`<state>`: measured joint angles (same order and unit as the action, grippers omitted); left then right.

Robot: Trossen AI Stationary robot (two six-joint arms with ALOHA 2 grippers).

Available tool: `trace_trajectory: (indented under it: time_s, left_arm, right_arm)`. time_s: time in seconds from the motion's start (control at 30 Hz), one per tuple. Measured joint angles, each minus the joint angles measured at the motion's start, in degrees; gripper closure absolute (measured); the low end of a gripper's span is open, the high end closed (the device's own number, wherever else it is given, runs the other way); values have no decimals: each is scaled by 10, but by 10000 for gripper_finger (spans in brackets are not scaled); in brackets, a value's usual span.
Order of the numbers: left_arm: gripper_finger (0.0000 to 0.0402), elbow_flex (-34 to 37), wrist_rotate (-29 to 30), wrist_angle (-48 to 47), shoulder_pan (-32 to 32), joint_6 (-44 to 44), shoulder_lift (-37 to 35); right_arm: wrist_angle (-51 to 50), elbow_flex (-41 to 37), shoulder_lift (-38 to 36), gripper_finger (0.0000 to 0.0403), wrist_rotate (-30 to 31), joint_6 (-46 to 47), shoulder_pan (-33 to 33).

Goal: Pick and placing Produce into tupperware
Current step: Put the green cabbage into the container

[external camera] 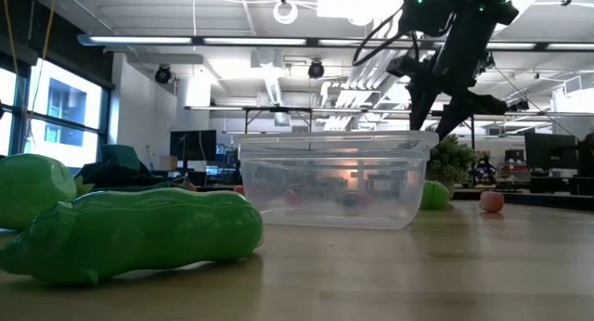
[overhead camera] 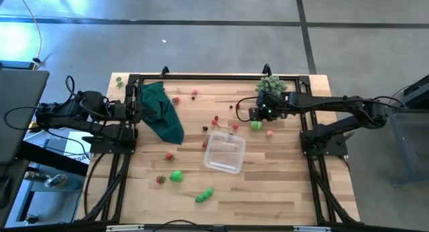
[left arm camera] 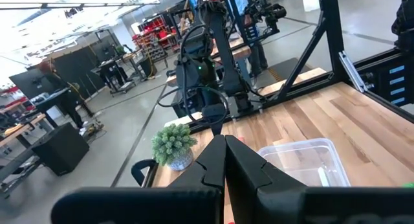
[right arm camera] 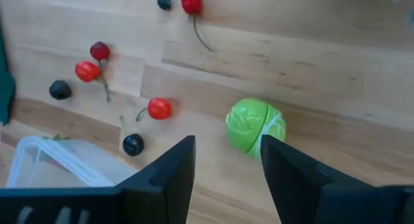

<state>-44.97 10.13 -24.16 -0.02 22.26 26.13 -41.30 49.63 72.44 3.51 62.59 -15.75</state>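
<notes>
Left gripper (left arm camera: 223, 160) sat pinched shut, idle by the dark green cloth (overhead camera: 163, 111). My right gripper (right arm camera: 226, 160) hung spread, empty; clear thin-walled tupperware (right arm camera: 55, 160) off one finger, glossy round green sprout (right arm camera: 255, 125) just ahead of the other. Risk was off-centre closing: smooth ball could've squirted away, maybe nudging stemmed cherries (right arm camera: 155, 109).

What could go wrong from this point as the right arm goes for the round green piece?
The right gripper is open above the round green piece, which sits nearer one finger than the other, so closing could nudge it and let it roll. A black berry and a red cherry lie close by and could be knocked. The tupperware is light and might slide if bumped.
</notes>
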Motion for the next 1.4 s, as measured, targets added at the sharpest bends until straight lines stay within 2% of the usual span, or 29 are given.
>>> trace_trajectory:
  time_s: [0.43, 0.7, 1.0, 1.4]
  left_arm:
    - [401, 0, 0, 0, 0, 0, 0]
    - [401, 0, 0, 0, 0, 0, 0]
    - [401, 0, 0, 0, 0, 0, 0]
    - [401, 0, 0, 0, 0, 0, 0]
  right_arm:
    - [-17, 0, 21, 167, 9, 74, 17]
    - [-15, 0, 99, 164, -12, 80, 17]
    - [33, 0, 174, 164, -13, 86, 15]
    - [64, 0, 221, 164, -12, 107, 15]
